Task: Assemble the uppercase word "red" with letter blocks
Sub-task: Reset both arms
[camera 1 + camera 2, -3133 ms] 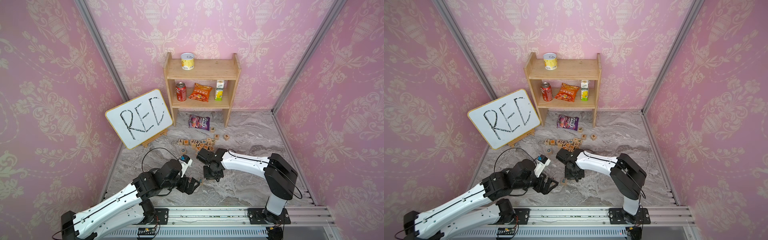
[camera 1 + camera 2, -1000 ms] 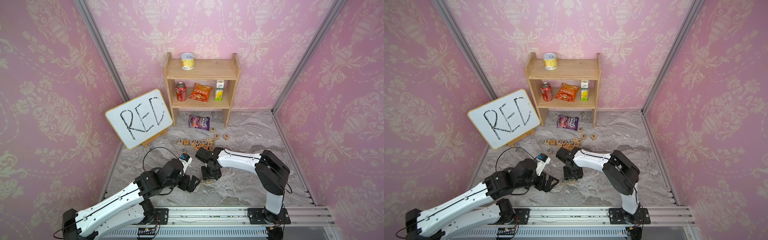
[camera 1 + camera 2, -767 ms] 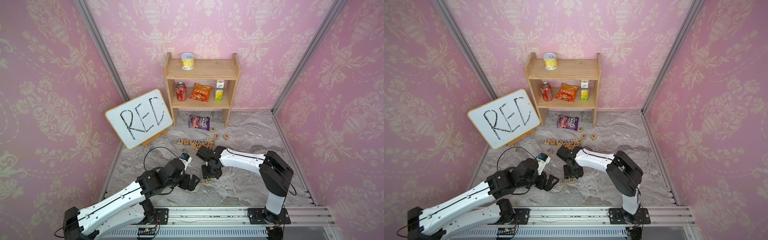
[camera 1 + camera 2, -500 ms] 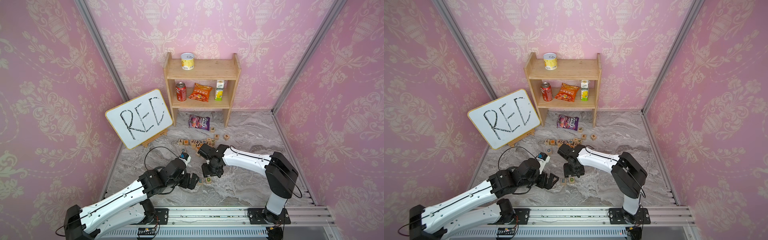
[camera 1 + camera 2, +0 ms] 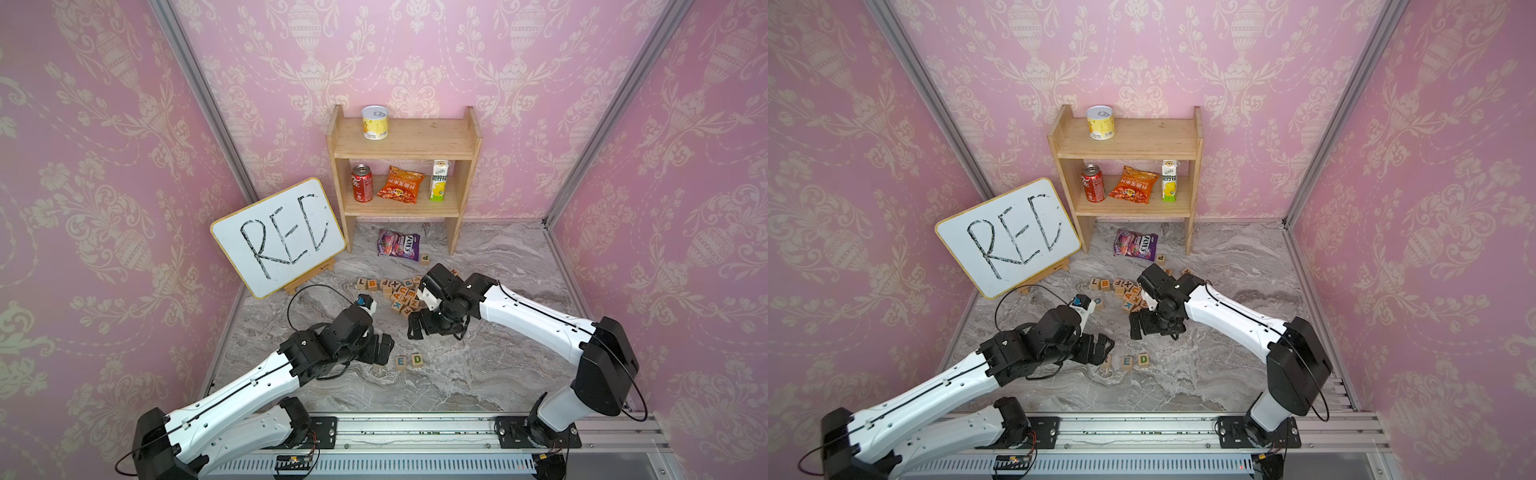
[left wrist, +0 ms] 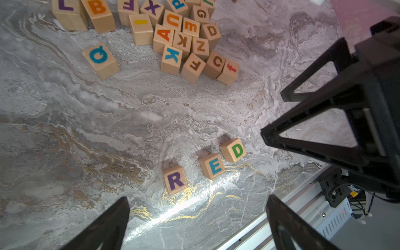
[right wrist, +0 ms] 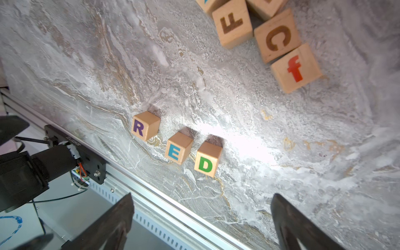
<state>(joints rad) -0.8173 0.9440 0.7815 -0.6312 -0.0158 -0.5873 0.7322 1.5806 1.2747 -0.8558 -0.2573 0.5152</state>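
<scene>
Three letter blocks stand in a slightly uneven row near the table's front edge: the purple R (image 6: 175,179), the teal E (image 6: 213,166) and the green D (image 6: 234,150). The right wrist view also shows R (image 7: 142,126), E (image 7: 178,149) and D (image 7: 207,160). In both top views E (image 5: 400,362) and D (image 5: 417,360) show, and R (image 5: 1108,361) peeks out beside my left gripper (image 5: 1100,349). That left gripper (image 6: 197,200) is open and empty just left of R. My right gripper (image 5: 432,330) hangs open and empty behind the row, above the table.
A loose pile of other letter blocks (image 5: 401,291) lies behind the right gripper, with a lone Q block (image 6: 99,58) to its left. A whiteboard reading RED (image 5: 278,237), a wooden shelf (image 5: 403,166) and a purple candy bag (image 5: 398,245) stand at the back. A metal rail (image 5: 415,428) runs along the front.
My right gripper has opened, let go of the D block beside the E, and lifted back toward the pile. My left arm edged slightly back from the row.
</scene>
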